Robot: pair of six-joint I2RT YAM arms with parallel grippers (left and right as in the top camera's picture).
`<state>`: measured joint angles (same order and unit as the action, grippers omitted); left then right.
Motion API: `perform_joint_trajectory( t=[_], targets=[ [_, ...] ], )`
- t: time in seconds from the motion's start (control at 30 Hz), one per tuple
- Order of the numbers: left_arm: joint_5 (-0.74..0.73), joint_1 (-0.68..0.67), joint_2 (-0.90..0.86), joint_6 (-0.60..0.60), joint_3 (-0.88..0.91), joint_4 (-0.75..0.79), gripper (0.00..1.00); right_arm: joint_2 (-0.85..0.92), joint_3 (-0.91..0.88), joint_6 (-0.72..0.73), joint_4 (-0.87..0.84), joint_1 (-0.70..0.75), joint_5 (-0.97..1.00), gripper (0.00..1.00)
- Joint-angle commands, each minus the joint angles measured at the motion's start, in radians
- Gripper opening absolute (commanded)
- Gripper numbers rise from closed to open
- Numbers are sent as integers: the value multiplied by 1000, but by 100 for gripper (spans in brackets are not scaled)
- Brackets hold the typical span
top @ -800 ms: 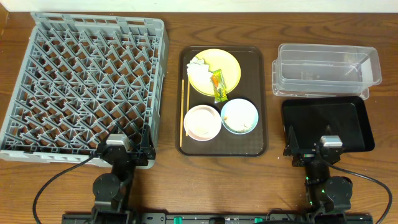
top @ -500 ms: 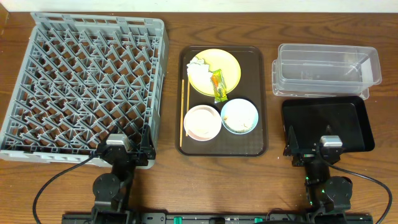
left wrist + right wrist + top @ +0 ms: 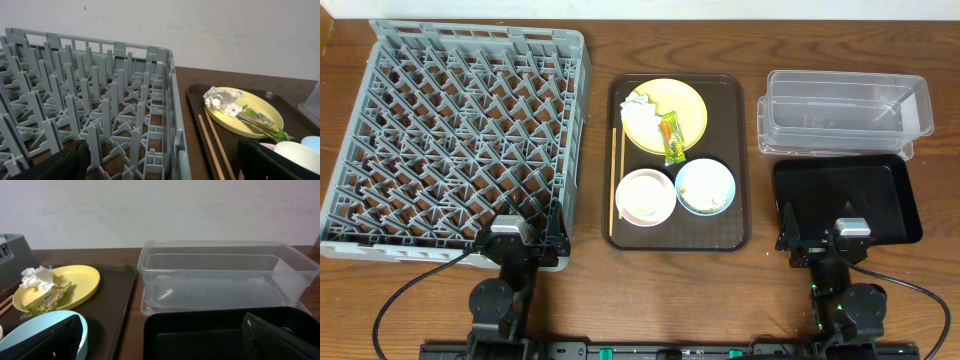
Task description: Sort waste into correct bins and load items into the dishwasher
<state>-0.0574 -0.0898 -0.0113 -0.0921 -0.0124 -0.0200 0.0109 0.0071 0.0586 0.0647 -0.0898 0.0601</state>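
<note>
**A:** Overhead view first. How are the jaws on the left gripper?

**B:** Wide apart, nothing between them. It sits at the table's near edge, over the near-right corner of the grey dish rack.

**A:** And the right gripper?

**B:** Same: jaws spread, empty, at the near edge of the black tray. The clear container is just past that tray's far edge, by the table's far-right corner.

**A:** Where's the rest?

**B:** All on the brown serving tray, mid-table, btwn the rack and the bins.
- Yellow plate at the far end, w/ the napkin on its left rim.
- Wrapper on the plate's near rim.
- Pink bowl near-left and blue bowl near-right, side by side.
- Whitish scraps in the blue one.
- Chopsticks along the tray's left edge.
</note>
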Motion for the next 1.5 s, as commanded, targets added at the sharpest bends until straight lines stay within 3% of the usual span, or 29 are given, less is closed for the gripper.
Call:
perform_joint_trajectory(
  t=[0.0, 0.6, 0.77, 0.93, 1.1, 1.3, 1.37, 1.47],
  targets=[
    [-10, -3, -1, 9, 8, -46, 94, 0, -2, -4, 3, 3, 10, 99],
    [-10, -3, -1, 9, 8, -45, 94, 0, -2, -2, -17, 3, 9, 99],
    [-10, -3, -10, 5, -27, -49, 94, 1, 19, 80, -11, 4, 9, 99],
    [-10, -3, -98, 5, -138, -181, 94, 37, 68, 79, 14, 3, -2, 99],
    [-3, -3, -286, 5, -338, -346, 94, 221, 216, 83, 105, 4, -24, 99],
    [-3, -3, -530, -7, -589, -614, 94, 576, 517, 27, 291, 3, -82, 99],
    [-3, -3, -634, -55, -702, -727, 94, 757, 715, -114, 455, 3, -162, 99],
    [-13, -3, -761, -86, -825, -849, 94, 946, 938, -165, 676, 3, -224, 99]
  ],
)
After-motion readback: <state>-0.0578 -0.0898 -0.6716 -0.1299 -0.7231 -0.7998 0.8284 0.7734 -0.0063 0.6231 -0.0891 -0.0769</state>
